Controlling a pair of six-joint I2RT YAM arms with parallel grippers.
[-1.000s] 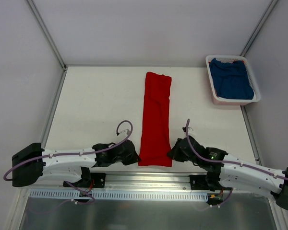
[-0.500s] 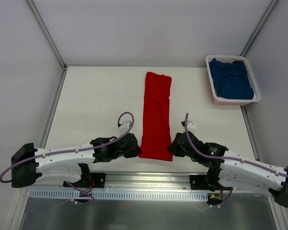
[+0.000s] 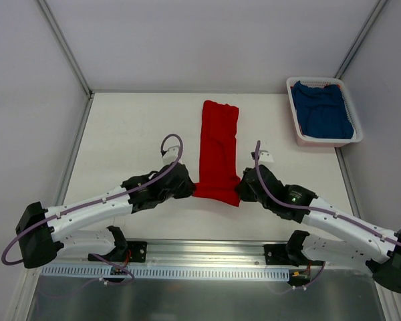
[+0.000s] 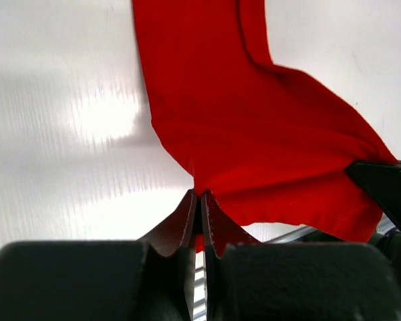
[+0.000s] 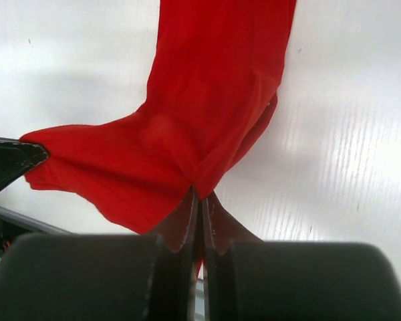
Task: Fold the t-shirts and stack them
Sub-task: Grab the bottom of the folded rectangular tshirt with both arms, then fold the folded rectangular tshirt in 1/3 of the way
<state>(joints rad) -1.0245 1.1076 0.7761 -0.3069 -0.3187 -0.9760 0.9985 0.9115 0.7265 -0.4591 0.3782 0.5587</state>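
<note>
Two arms reached in from the near edge in the top view, each pincer clenched on a near corner of the red t-shirt (image 3: 218, 144): the left pincer (image 3: 194, 188) on its left corner, the right pincer (image 3: 238, 192) on its right. The shirt lay as a long narrow strip down the middle of the white surface (image 3: 134, 134), its near end raised between the two arms. The blue t-shirt (image 3: 323, 112) sat in the white basket (image 3: 321, 142) at the far right corner, well apart.

From the left wrist, the closed fingers (image 4: 180, 224) pinched red cloth, which sagged across to the other pincer's dark tip at the right edge.

From the right wrist, the fingers were shut on a gathered red corner, the strip running away over the surface.
</note>
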